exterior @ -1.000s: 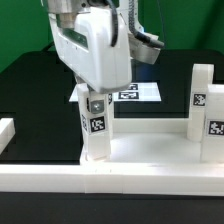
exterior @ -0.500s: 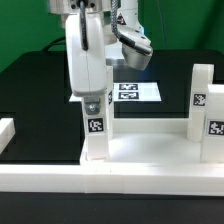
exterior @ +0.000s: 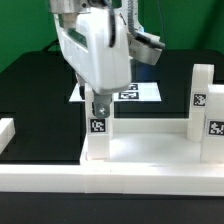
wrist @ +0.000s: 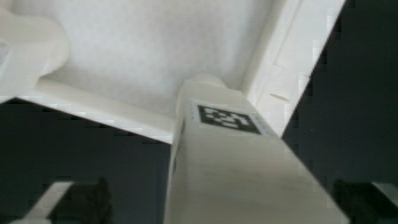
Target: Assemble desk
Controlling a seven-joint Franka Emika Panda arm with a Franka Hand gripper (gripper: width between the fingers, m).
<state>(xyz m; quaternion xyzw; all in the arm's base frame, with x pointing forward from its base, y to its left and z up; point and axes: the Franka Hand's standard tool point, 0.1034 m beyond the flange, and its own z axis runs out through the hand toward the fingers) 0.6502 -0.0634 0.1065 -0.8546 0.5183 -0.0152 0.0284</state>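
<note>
The desk (exterior: 150, 150) lies upside down on the black counter (exterior: 35, 100), its tray-like top flat and its raised rim facing up, filling the area from the centre of the exterior view out toward 3 o'clock and 6 o'clock. 4 square white legs stand upright from its corners in that view. The near-left leg (exterior: 98, 135) rises at about 7 o'clock from the centre and carries a black-and-white tag on its front face. The back-right leg (exterior: 200, 92) stands at about 3 o'clock, also tagged. The near-right leg (exterior: 215, 135) sits at the frame's edge near 4 o'clock, partly cut off, with its own tag.

The claw (exterior: 97, 104) is directly over the near-left leg, its fingers reaching down around the leg's top end. In the wrist view the leg (wrist: 231, 150) runs up the middle of the picture with its tag (wrist: 228, 118) facing the camera, and the dark fingertips (wrist: 50, 200) stand clear on either side of it, so the claw reads as open and not clamping the leg. Beyond the leg's end, the inside of the desk top (wrist: 160, 45) shows, with its rim.

Behind the arm, toward 12 o'clock, the marker board (exterior: 140, 92) lies flat on the counter, partly hidden by the arm's white body. A long white rail (exterior: 60, 178) runs along the front at 6 o'clock, and a short white block (exterior: 6, 128) sits at 9 o'clock.
</note>
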